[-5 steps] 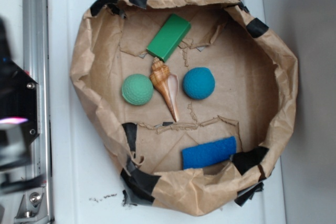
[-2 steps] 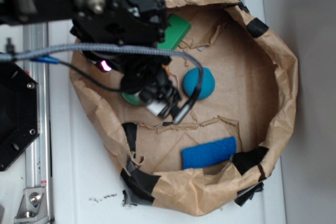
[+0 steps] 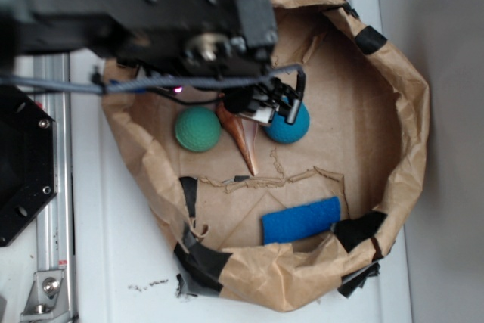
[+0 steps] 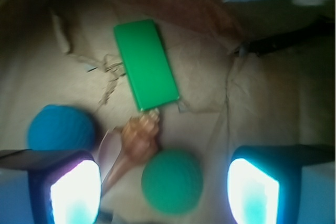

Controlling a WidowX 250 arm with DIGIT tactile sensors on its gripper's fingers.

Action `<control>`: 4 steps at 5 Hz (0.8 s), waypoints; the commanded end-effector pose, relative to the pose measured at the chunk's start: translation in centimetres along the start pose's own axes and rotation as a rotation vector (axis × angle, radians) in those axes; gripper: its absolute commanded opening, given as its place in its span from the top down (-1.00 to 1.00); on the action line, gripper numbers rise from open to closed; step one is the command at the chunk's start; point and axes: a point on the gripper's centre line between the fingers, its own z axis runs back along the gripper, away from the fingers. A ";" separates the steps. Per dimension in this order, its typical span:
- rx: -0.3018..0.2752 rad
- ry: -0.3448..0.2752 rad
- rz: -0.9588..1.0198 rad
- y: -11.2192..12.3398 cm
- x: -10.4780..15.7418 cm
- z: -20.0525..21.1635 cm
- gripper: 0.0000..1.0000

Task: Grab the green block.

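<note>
Where paper bag (image 3: pixel 412 111) gapes, green block (image 4: pixel 146 71) inside

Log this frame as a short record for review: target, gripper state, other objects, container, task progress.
target: green block, lying flat on the paper, hidden by the arm in the exterior view
gripper: gripper open, empty, above the objects
contact: none with the block
neighbours: seashell tip next to the block's near end; green ball and blue ball on either side of the shell
other: blue sponge near the rim, apart from the rest
container: brown paper basin with black tape patches
progress: block not yet grabbed
</note>
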 end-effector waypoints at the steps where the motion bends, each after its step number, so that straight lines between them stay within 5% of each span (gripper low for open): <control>1: -0.018 -0.060 0.020 -1.1 2.6 0.0 -1.00; 4: 0.001 -0.155 -0.176 -0.3 2.5 -2.6 -1.00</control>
